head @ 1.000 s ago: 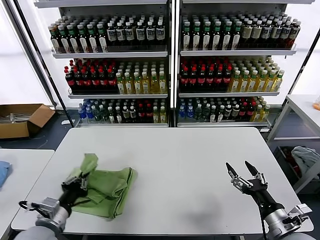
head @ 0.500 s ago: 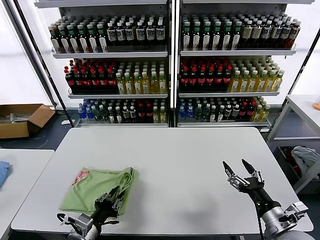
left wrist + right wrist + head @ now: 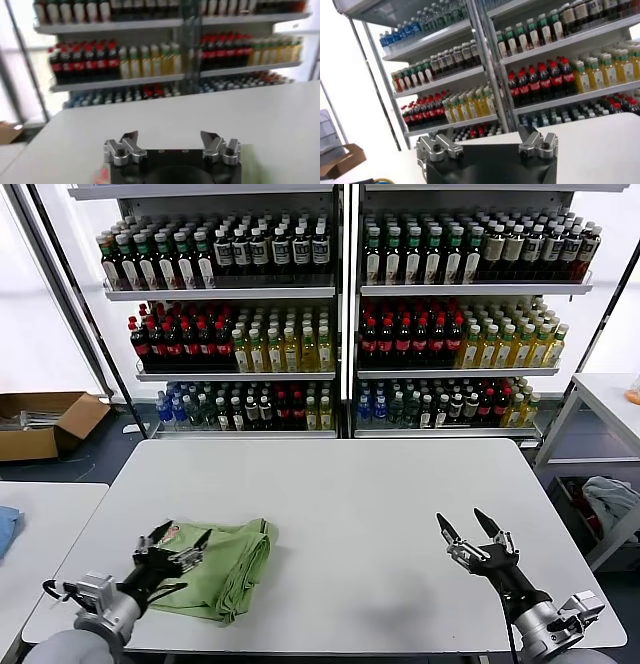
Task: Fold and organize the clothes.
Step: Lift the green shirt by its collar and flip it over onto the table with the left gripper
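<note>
My left gripper hovers wide open over the folded green shirt at the surface's near left. It looks soft, light and floppy; I'd pinch a layered edge. My right gripper waits open, well apart.

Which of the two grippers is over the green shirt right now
The left gripper. It hangs open over the near-left part of the folded green polo shirt, while the right gripper, also open, hovers above bare table far to the shirt's right.
</note>
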Available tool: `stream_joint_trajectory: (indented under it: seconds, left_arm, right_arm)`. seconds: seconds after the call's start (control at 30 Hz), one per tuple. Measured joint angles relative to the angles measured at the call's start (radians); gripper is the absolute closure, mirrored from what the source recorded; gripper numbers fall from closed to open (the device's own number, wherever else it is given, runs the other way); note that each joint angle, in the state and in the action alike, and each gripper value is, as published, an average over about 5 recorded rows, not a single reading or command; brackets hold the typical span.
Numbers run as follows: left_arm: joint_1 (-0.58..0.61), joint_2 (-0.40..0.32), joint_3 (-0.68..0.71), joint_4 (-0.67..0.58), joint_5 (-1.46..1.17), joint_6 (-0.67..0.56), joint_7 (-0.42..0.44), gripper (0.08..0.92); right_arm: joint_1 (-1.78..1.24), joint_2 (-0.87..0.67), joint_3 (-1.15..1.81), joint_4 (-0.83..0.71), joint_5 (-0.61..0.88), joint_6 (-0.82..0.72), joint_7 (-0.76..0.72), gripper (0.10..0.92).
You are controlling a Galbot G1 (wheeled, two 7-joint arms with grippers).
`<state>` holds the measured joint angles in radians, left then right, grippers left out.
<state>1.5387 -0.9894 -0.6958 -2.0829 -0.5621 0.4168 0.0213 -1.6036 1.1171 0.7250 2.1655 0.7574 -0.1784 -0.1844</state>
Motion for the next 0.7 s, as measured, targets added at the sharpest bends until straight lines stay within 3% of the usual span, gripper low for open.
stream_joint_trajectory:
  seconds: [0.53, 0.7]
  left_arm:
    - [-0.070, -0.008, -0.024, 0.196, -0.121, 0.078, -0.010, 0.180]
    - [-0.084, -0.025, -0.014, 0.221, -0.132, 0.096, -0.007, 0.273]
  right_arm:
    - [0.017, -0.018, -0.007, 0.002, 0.002, -0.004, 0.007, 0.203]
    - [0.028, -0.022, -0.009, 0.002, 0.006, -0.005, 0.012, 0.203]
